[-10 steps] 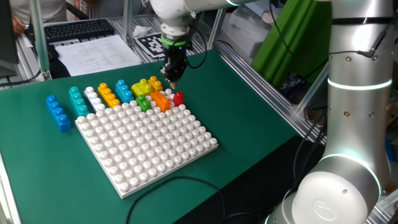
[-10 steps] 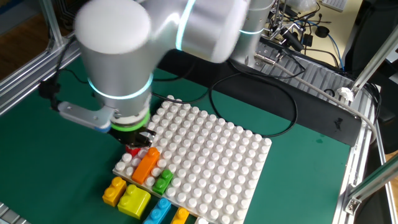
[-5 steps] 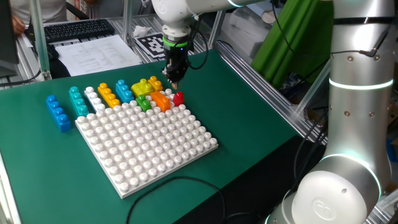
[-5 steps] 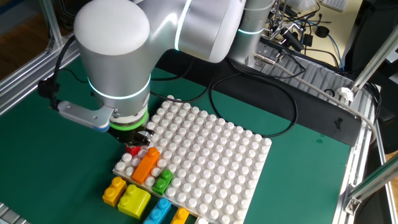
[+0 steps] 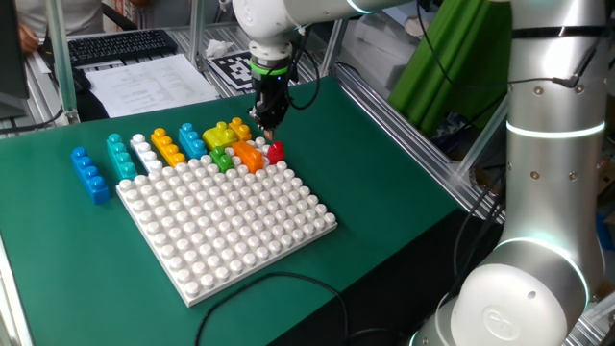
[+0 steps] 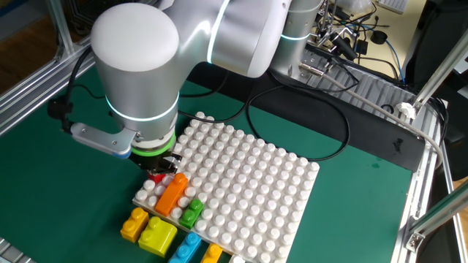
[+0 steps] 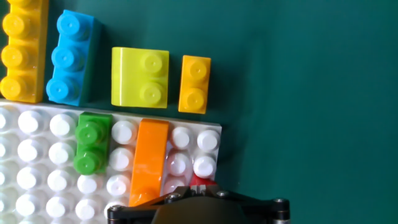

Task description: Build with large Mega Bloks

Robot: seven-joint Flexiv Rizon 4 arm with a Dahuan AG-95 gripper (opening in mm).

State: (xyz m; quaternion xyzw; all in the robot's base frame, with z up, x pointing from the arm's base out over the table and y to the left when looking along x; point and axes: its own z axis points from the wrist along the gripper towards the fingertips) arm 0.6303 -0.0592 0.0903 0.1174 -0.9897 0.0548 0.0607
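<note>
My gripper (image 5: 268, 127) hangs shut and empty just above the far corner of the white baseplate (image 5: 231, 221). In the hand view its fingertips (image 7: 198, 188) are pressed together over a small red brick (image 7: 200, 182) at the plate's edge. On that corner of the plate sit a smooth orange brick (image 7: 149, 162) and a green brick (image 7: 89, 143). Beside the plate on the green mat lie a lime block (image 7: 140, 77), a small orange-yellow brick (image 7: 194, 84), a blue brick (image 7: 68, 57) and a yellow brick (image 7: 22, 50). The other fixed view shows the red brick (image 6: 156, 175) under the hand.
More loose bricks lie in a row along the plate's far side: white (image 5: 144, 152), teal (image 5: 120, 156) and a long blue one (image 5: 89, 174). A black cable (image 6: 292, 146) runs past the plate. A metal rail (image 5: 404, 125) borders the mat.
The arm has stayed still above the plate's corner. The gripper has stayed shut and no brick has moved.
</note>
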